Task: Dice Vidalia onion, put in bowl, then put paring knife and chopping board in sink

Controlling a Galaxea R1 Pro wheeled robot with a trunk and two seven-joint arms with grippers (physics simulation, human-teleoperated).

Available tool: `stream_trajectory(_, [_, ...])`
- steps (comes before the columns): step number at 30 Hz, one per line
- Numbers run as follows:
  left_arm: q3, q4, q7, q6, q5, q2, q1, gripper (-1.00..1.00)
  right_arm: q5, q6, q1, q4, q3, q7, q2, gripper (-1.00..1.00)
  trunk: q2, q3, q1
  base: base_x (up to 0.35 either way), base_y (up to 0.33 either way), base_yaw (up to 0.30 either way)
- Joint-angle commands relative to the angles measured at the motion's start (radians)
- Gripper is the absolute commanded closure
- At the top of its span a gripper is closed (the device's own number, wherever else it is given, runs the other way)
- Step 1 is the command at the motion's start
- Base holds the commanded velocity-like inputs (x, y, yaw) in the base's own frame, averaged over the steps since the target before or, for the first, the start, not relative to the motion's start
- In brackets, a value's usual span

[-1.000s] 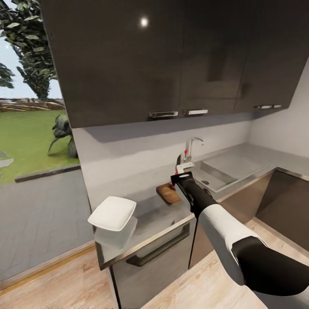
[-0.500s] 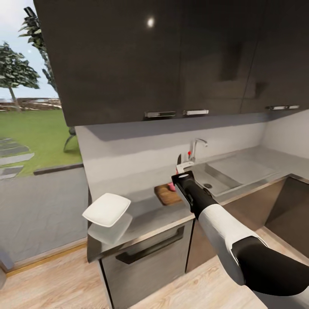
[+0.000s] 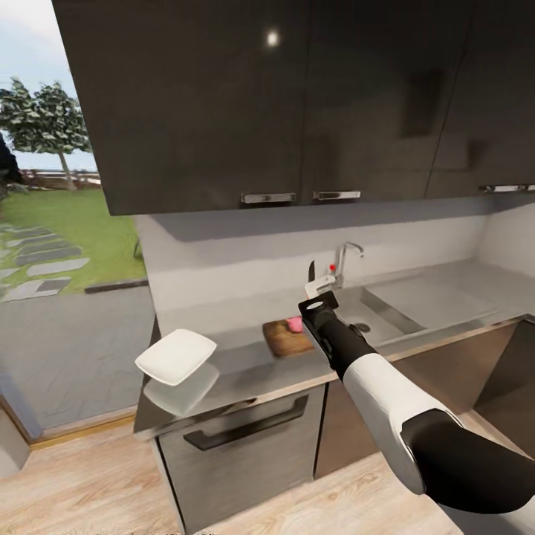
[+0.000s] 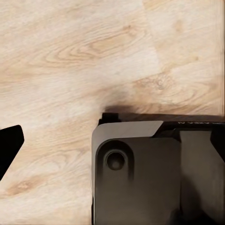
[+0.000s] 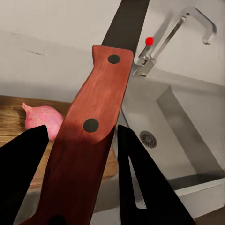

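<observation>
— What could go wrong?
— The right pincer [image 5: 79, 154] is clamped on the paring knife [image 5: 89, 136], blade up. If the handle twists on the way down, the cut would skid off the Vidalia onion [image 3: 295, 323], which rests whole on the chopping board [image 3: 284, 338].
— The left pincer?
— Can't tell; it faces wooden floor [image 4: 70, 56].
— And beyond?
— Steel tabletop [image 3: 245, 368], bowl [image 3: 175, 357], sink [image 3: 371, 316], dark cabinets [image 3: 223, 96].

A home kitchen is showing here: dark glossy wall cabinets [image 3: 297, 104] are hanging over a grey steel table [image 3: 245, 364] that is carrying a sink [image 3: 371, 316] with a chrome tap [image 3: 345, 260]. Light wood flooring [image 3: 89, 483] is running below the grey cabinet fronts [image 3: 238, 453], and a garden lawn [image 3: 67, 230] is lying outside.
</observation>
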Motion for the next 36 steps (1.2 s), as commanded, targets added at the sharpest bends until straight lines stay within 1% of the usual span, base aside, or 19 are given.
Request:
stream_trajectory(1, [-0.008,0.004,-0.003,-0.006,0.009,-0.001,-0.002,-1.00,0.009,0.008,0.000,0.000,0.001,-0.001,0.000,1.00,-0.001,-0.001,0.000,0.000,-0.340,0.192])
stream_trajectory(7, [-0.008,0.004,-0.003,-0.006,0.009,-0.002,-0.002,-1.00,0.009,0.009,0.000,0.001,0.003,-0.001,0.000,1.00,-0.001,-0.001,0.000,0.000,-0.340,0.192])
stream_trajectory(9, [-0.008,0.005,-0.003,-0.006,0.009,-0.002,-0.002,-1.00,0.009,0.009,0.000,0.001,0.011,0.001,0.000,1.00,-0.001,-0.001,0.000,0.000,-0.340,0.189])
stream_trajectory(10, [-0.008,0.005,-0.003,-0.006,0.009,-0.002,-0.002,-1.00,0.009,0.009,0.000,0.001,0.022,0.001,0.000,1.00,-0.001,-0.001,0.000,0.000,-0.321,0.162])
stream_trajectory(11, [-0.008,0.005,-0.004,-0.006,0.009,-0.002,-0.002,-1.00,0.009,0.008,0.000,0.001,0.039,0.002,0.000,1.00,-0.001,-0.001,0.000,0.000,-0.265,0.110])
stream_trajectory(12, [-0.008,0.006,-0.004,-0.006,0.009,-0.002,-0.002,-1.00,0.009,0.008,0.000,0.001,0.070,0.002,0.000,1.00,-0.001,-0.001,0.000,0.000,-0.152,0.056])
stream_trajectory(14, [-0.008,0.006,-0.005,-0.006,0.009,-0.002,-0.002,-1.00,0.009,0.007,0.000,0.001,0.104,0.002,0.000,1.00,-0.001,-0.001,0.000,0.000,-0.070,0.026])
stream_trajectory(16, [-0.008,0.006,-0.006,-0.006,0.008,-0.002,-0.002,-1.00,0.009,0.005,0.000,0.001,0.119,0.002,0.000,1.00,-0.001,-0.001,0.000,0.000,-0.033,0.012])
stream_trajectory(19, [-0.008,0.006,-0.006,-0.007,0.007,-0.002,-0.002,-1.00,0.011,0.007,0.000,0.001,0.131,-0.001,0.000,1.00,-0.001,-0.001,0.000,0.000,-0.009,0.003])
stream_trajectory(20, [-0.008,0.006,-0.006,-0.008,0.007,-0.002,-0.002,-1.00,0.013,0.014,0.000,0.001,0.151,-0.006,0.000,1.00,-0.001,-0.001,0.000,0.000,-0.002,0.001])
stream_trajectory(22, [-0.008,0.006,-0.006,-0.008,0.008,-0.002,-0.002,-1.00,0.023,0.042,0.000,0.001,0.207,-0.022,0.000,1.00,-0.001,-0.001,0.000,0.000,-0.001,0.000])
stream_trajectory(23, [-0.008,0.007,-0.006,-0.008,0.008,-0.001,-0.002,-1.00,0.032,0.078,0.000,0.001,0.260,-0.042,0.000,1.00,-0.001,-0.001,0.000,0.000,0.000,0.000])
stream_trajectory(24, [-0.008,0.007,-0.006,-0.008,0.008,-0.001,-0.002,-1.00,0.034,0.091,0.000,0.000,0.278,-0.050,0.000,1.00,-0.001,-0.001,0.000,0.000,0.000,0.000])
stream_trajectory(26, [-0.008,0.007,-0.006,-0.008,0.008,-0.001,-0.002,-1.00,0.039,0.126,0.000,-0.001,0.345,-0.085,0.000,1.00,-0.001,-0.001,0.000,0.000,-0.005,0.000])
stream_trajectory(27, [-0.008,0.007,-0.006,-0.008,0.009,-0.001,-0.002,-1.00,0.041,0.137,0.000,-0.001,0.371,-0.102,0.000,1.00,-0.001,-0.001,0.000,0.000,-0.058,0.000])
stream_trajectory(28, [-0.008,0.007,-0.006,-0.008,0.009,-0.001,-0.002,-1.00,0.041,0.144,0.000,-0.002,0.390,-0.114,0.000,1.00,-0.001,-0.001,0.000,0.000,-0.119,0.000])
stream_trajectory(31, [-0.008,0.007,-0.006,-0.008,0.009,-0.001,-0.002,-1.00,0.043,0.154,0.000,-0.009,0.413,-0.131,0.000,1.00,-0.001,-0.001,0.000,0.000,-0.186,0.014])
stream_trajectory(36, [-0.008,0.007,-0.006,-0.008,0.009,-0.002,-0.002,-1.00,0.044,0.160,0.000,-0.024,0.421,-0.142,0.000,1.00,-0.001,-0.001,0.000,0.000,-0.301,0.202])
